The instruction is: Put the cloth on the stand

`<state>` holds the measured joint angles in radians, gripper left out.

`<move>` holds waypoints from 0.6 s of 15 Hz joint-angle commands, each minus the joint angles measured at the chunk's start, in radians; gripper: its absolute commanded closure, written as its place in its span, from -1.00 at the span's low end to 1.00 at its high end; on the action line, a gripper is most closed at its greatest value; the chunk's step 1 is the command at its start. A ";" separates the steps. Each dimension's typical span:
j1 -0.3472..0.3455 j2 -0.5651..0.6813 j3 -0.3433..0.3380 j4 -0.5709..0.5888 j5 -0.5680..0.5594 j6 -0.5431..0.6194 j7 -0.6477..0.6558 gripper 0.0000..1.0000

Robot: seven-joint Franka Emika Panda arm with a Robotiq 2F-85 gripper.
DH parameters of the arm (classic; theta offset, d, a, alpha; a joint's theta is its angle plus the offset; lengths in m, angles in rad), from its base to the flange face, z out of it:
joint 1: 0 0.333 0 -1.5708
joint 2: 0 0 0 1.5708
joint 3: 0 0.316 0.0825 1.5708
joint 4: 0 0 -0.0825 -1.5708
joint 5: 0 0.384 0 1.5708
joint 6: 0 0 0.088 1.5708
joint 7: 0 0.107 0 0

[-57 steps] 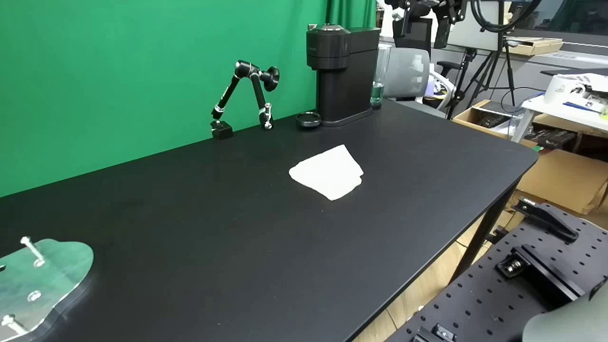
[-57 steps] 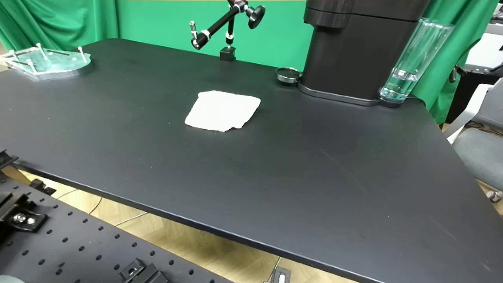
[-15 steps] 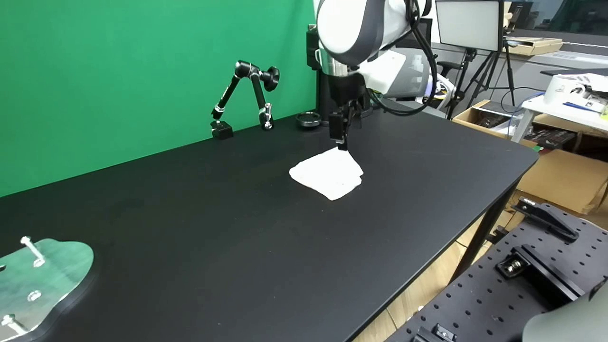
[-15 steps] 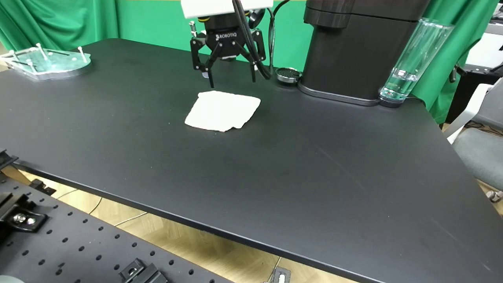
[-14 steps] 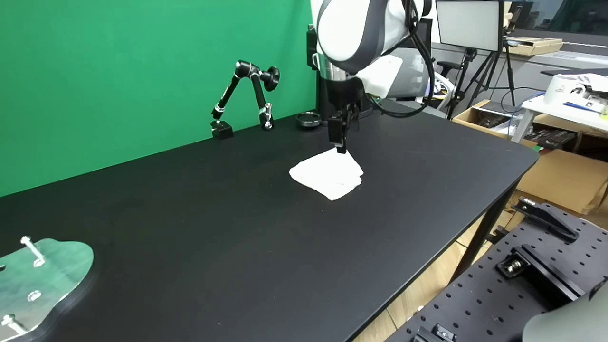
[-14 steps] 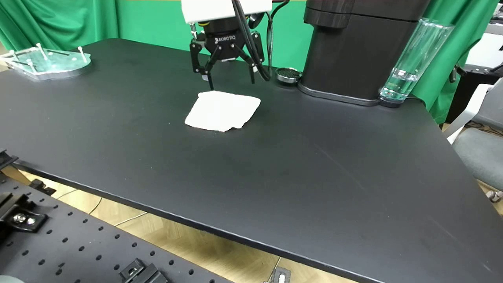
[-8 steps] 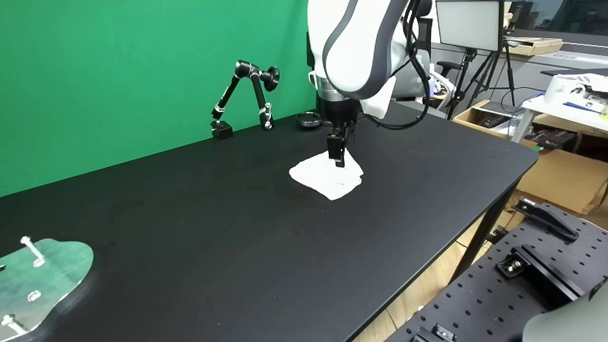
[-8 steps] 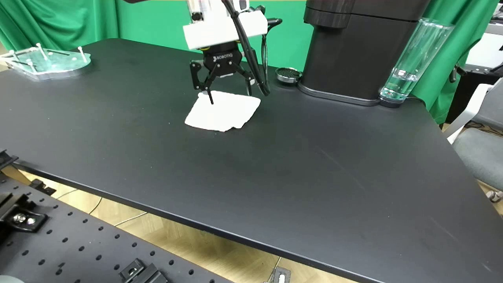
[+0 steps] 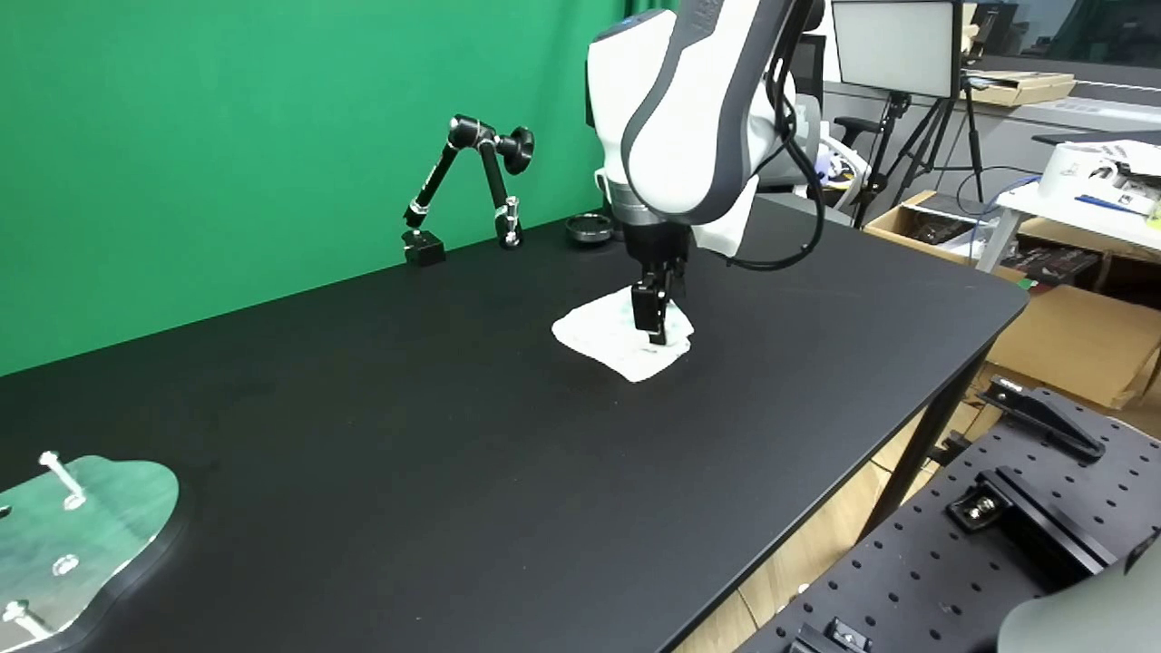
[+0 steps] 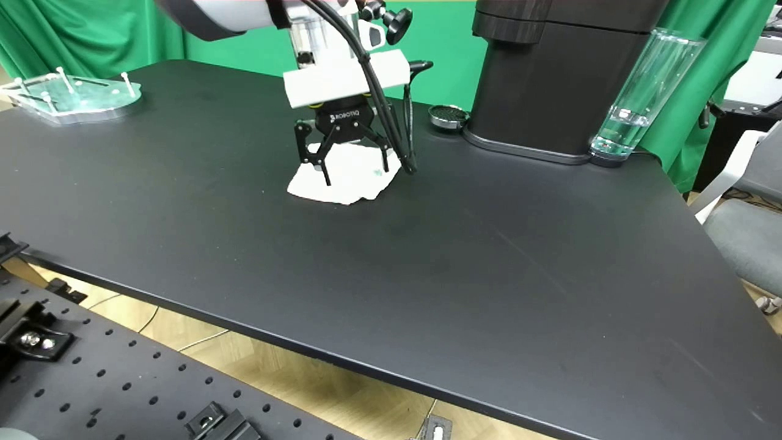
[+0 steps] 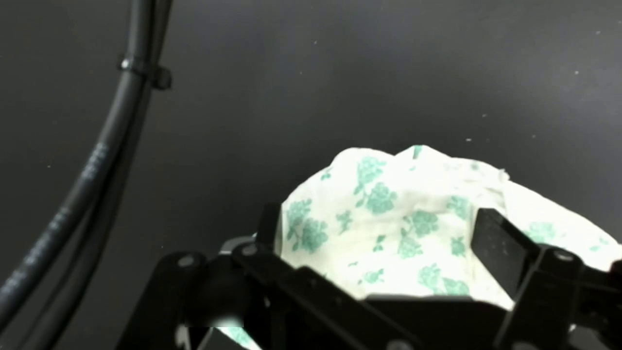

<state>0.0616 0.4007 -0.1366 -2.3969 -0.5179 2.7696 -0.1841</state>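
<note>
A white cloth with green flowers lies fairly flat on the black table, seen in both exterior views (image 9: 603,337) (image 10: 349,192) and in the wrist view (image 11: 384,184). My gripper (image 9: 658,341) points down over it. Its two fingers are wide apart, with cloth between and below them in the wrist view (image 11: 378,233) and in an exterior view (image 10: 357,177). Whether the fingertips touch the cloth I cannot tell. A black jointed arm (image 9: 469,134) on a small block, possibly the stand, is at the table's back edge; in an exterior view (image 10: 397,25) my arm hides most of it.
A clear plate with upright pegs (image 9: 109,499) lies at one end of the table. A black coffee machine (image 10: 562,85) with a clear water tank (image 10: 641,91) stands at the back, with a small round dish (image 10: 448,116) beside it. Cables (image 11: 112,136) hang beside my gripper.
My arm has come into view, then moved down and forward from the cloth's far edge to over its middle. The cloth has kept its place. The fingers stay apart.
</note>
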 commanded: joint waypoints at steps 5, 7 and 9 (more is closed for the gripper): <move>0.012 0.018 -0.008 0.012 0.013 -0.015 0.040 0.11; 0.002 0.013 0.005 0.011 0.042 -0.027 0.035 0.35; -0.005 0.006 0.019 0.011 0.096 -0.040 0.044 0.64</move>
<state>0.0683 0.4170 -0.1379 -2.3957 -0.4713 2.7641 -0.1739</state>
